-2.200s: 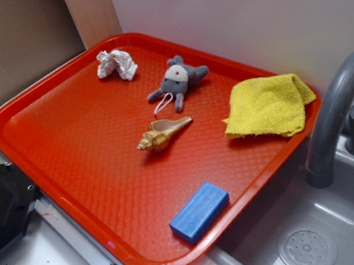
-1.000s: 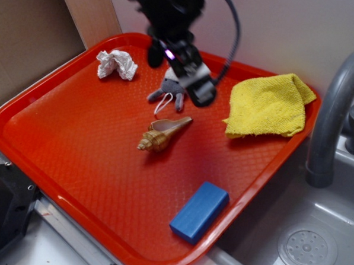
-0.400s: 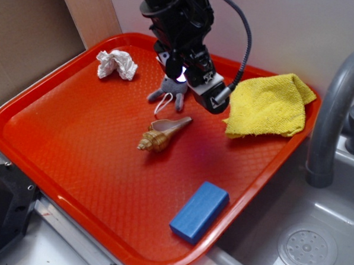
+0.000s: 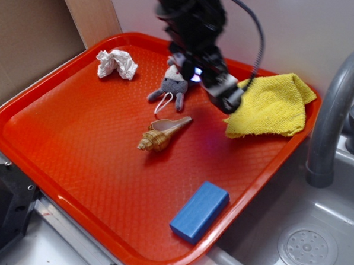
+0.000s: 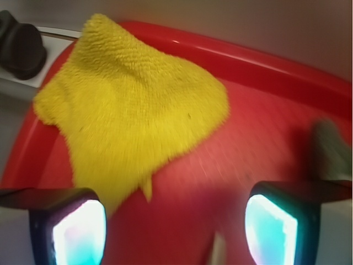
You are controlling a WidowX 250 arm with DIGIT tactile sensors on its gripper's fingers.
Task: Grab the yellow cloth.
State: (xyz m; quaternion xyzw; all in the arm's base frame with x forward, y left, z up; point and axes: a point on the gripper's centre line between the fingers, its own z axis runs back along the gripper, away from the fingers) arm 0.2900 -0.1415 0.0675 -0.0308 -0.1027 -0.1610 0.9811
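Fingers of the gripper (image 5: 174,221) are standing apart at the bottom corners of the wrist view, holding nothing. In the exterior view the gripper (image 4: 224,90) is hanging at upper centre, over the left edge of the yellow cloth (image 4: 270,106). That cloth is lying rumpled in the right corner of the red tray (image 4: 74,163), filling the wrist view's upper left (image 5: 129,116).
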